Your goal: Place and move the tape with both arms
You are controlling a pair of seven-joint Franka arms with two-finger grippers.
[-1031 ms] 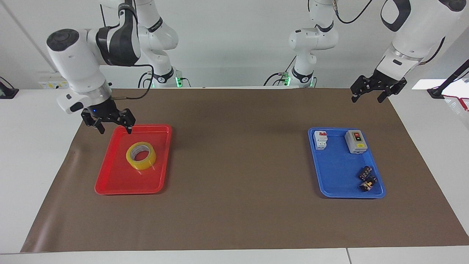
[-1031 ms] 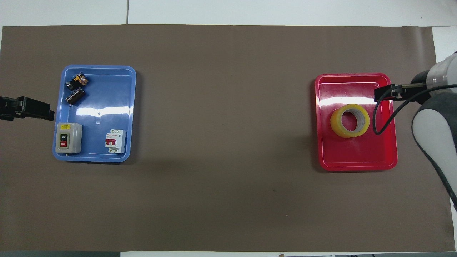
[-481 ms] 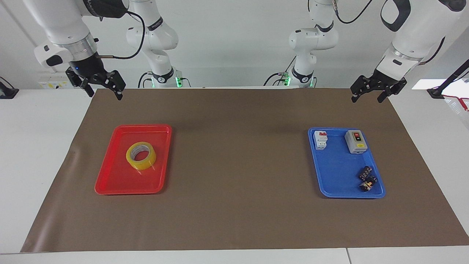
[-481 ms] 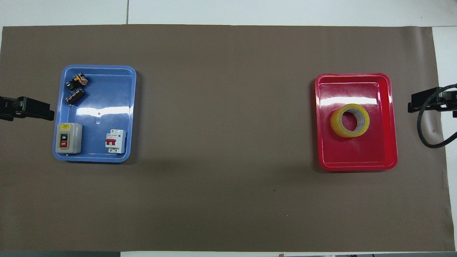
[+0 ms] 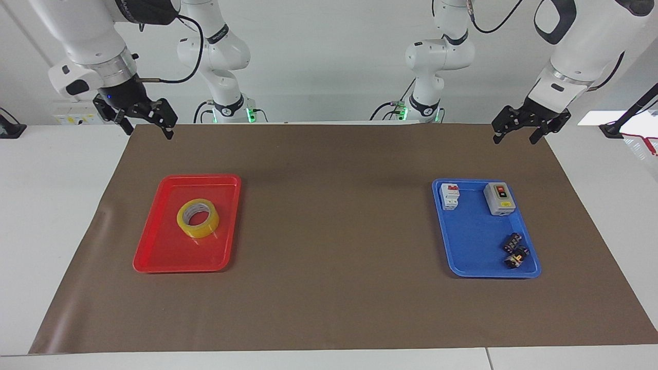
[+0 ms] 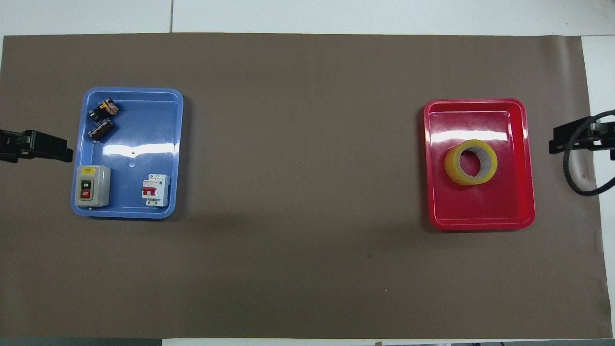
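The right hand (image 5: 145, 125) hangs open and empty over the mat's edge. The tape (image 5: 198, 218) lies flat in the red tray (image 5: 154, 254), apparently placed. The left hand (image 5: 519, 131) waits open above the mat edge; no grasp is under way.

Both my white jointed arms hang raised; my left black fingers (image 5: 518, 132) and right black fingers (image 5: 145, 127) are spread, empty.
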